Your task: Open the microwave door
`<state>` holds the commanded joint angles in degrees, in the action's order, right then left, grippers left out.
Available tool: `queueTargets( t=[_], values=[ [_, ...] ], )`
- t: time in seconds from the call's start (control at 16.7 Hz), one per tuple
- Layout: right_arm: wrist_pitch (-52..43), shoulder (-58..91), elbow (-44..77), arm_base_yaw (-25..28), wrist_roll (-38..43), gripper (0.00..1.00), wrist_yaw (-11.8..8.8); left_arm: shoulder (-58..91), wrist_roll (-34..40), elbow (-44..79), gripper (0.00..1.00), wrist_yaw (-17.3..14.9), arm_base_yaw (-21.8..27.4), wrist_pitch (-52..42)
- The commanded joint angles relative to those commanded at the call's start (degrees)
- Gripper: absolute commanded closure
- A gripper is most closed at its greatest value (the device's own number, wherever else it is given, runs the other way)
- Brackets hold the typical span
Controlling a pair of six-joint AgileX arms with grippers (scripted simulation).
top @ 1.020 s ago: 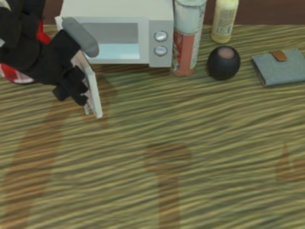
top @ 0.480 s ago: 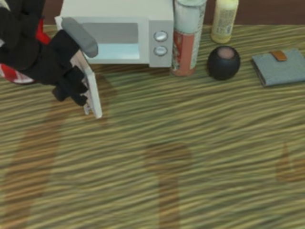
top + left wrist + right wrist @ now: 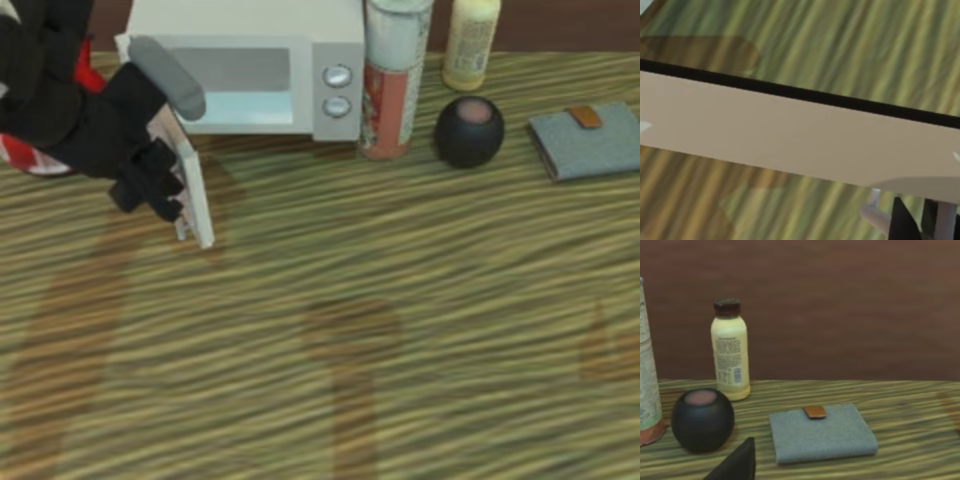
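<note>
Top view: left gripper point(image 3: 158, 197) on microwave door point(image 3: 197, 195), swung open.

My left gripper point(image 3: 150, 190) crowds the swung-out microwave door point(image 3: 196, 195) near the table's point(image 3: 400, 350) back-left corner; its front lies open.

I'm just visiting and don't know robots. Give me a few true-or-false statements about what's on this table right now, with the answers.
1. The microwave door stands swung open. True.
2. The left gripper is at the door. True.
3. The grey wallet lies inside the microwave. False: it lies on the table at the right.
4. The black ball sits between the tall can and the wallet. True.
5. The yellow bottle lies tipped over. False: it stands upright.
</note>
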<state>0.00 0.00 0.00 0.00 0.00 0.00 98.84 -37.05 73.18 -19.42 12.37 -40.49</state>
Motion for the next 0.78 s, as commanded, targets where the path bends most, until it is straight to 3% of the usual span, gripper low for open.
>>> queueTargets(
  t=[0.36, 0.78],
  values=[
    [0.0, 0.0, 0.0, 0.0, 0.0, 0.00, 0.0, 0.2, -0.9, 0.0, 1.00, -0.4, -0.2, -0.4],
    [0.0, 0.0, 0.0, 0.0, 0.0, 0.00, 0.0, 0.8, -11.1, 1.2, 1.00, -4.0, -4.2, -4.7]
  ],
)
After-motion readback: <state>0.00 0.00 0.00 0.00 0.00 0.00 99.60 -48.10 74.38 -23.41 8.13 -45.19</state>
